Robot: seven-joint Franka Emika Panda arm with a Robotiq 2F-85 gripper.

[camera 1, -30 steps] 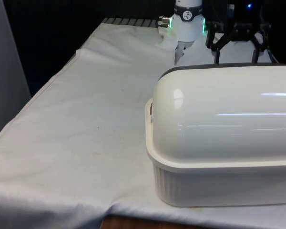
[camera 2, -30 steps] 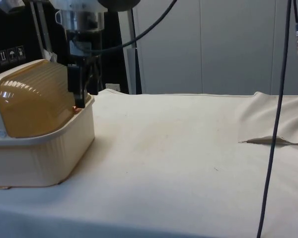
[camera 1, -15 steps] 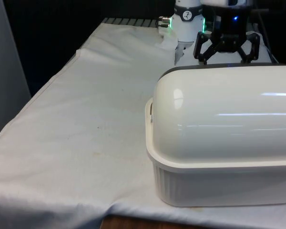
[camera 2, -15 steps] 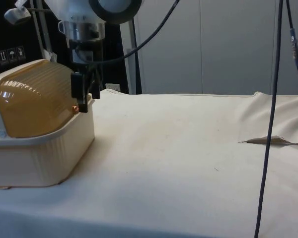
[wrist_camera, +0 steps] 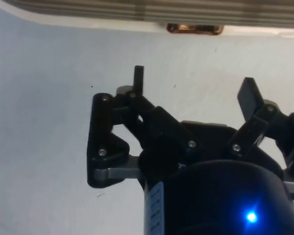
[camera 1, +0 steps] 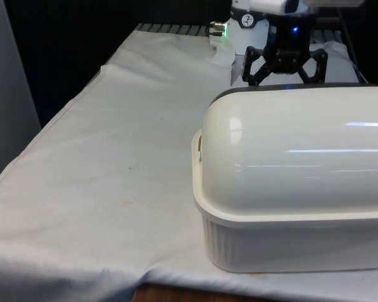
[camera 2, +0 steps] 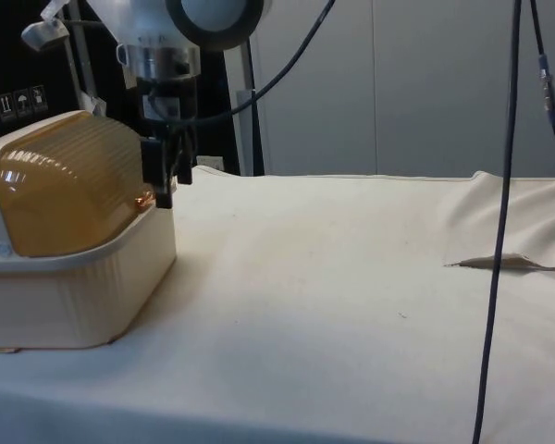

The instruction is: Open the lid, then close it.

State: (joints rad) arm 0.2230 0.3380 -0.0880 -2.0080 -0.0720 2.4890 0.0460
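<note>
Bread box (camera 1: 296,189) sits on the desk (camera 1: 113,176) at the near edge, toward the front view's right; in the side view it is at the left end of the white cloth (camera 2: 351,277). Cream ribbed base (camera 2: 83,287), domed roll-top lid (camera 1: 302,145) fully down over it, so the box is closed and its contents can't be seen. The lid reads glossy white from the front and translucent amber (camera 2: 69,190) from the side. Small copper-coloured handle (wrist_camera: 194,29) at the lid's lower edge, on the far side facing the robot; it also shows as an orange spot in the side view (camera 2: 144,198). Gripper (wrist_camera: 193,88) hangs just behind the box on that far side, fingers pointing down and spread apart, nothing between them, released. In the front view the gripper (camera 1: 284,63) is just above and behind the lid's far edge. In the side view the gripper (camera 2: 165,176) is level with the lid's lower front, right beside the handle; can't tell if it touches. Wrist view has the fingertips (wrist_camera: 138,76) over bare cloth, the handle ahead of them and apart. Dark cable (camera 2: 499,231) hangs down at the side view's right.
</note>
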